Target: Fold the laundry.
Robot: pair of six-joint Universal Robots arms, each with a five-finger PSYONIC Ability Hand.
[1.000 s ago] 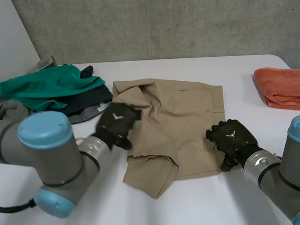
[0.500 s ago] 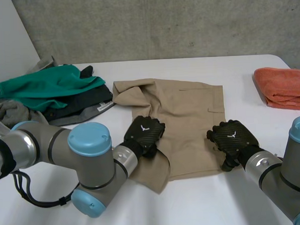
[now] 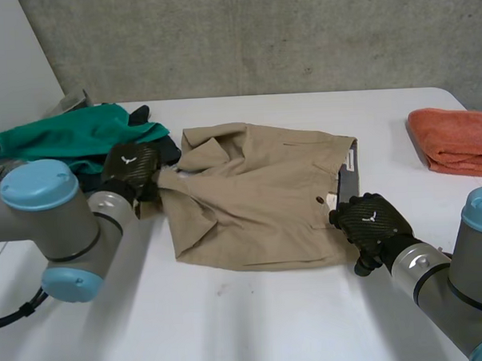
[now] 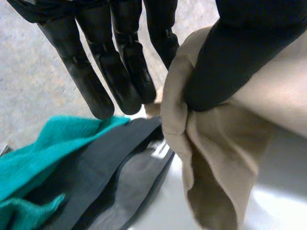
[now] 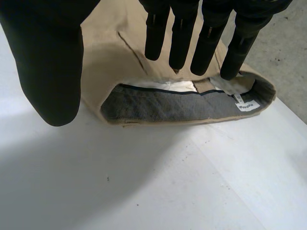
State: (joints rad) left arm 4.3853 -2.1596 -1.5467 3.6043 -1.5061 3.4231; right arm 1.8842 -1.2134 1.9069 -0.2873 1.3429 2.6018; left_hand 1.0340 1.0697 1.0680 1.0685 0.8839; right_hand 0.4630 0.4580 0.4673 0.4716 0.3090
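Beige shorts (image 3: pixel 258 196) lie spread across the middle of the white table (image 3: pixel 255 324). My left hand (image 3: pixel 130 171) is at their left end, beside the clothes pile. In the left wrist view its thumb (image 4: pixel 225 57) pinches a bunched fold of the shorts (image 4: pixel 211 158) against its straight fingers (image 4: pixel 120 72). My right hand (image 3: pixel 371 223) rests on the near right corner of the shorts, by the waistband. In the right wrist view its fingers (image 5: pixel 211 38) are straight and spread above the open waistband (image 5: pixel 182 108), whose grey lining and white label show.
A pile of green and black clothes (image 3: pixel 71 144) lies at the far left, right behind my left hand; the green cloth (image 4: pixel 29 167) sits under its fingertips. A folded orange towel (image 3: pixel 455 139) lies at the far right. A concrete wall stands behind the table.
My left hand went from the middle of the shorts out to the left, pulling a leg with it, so the shorts now lie wider and flatter. The right hand stayed put.
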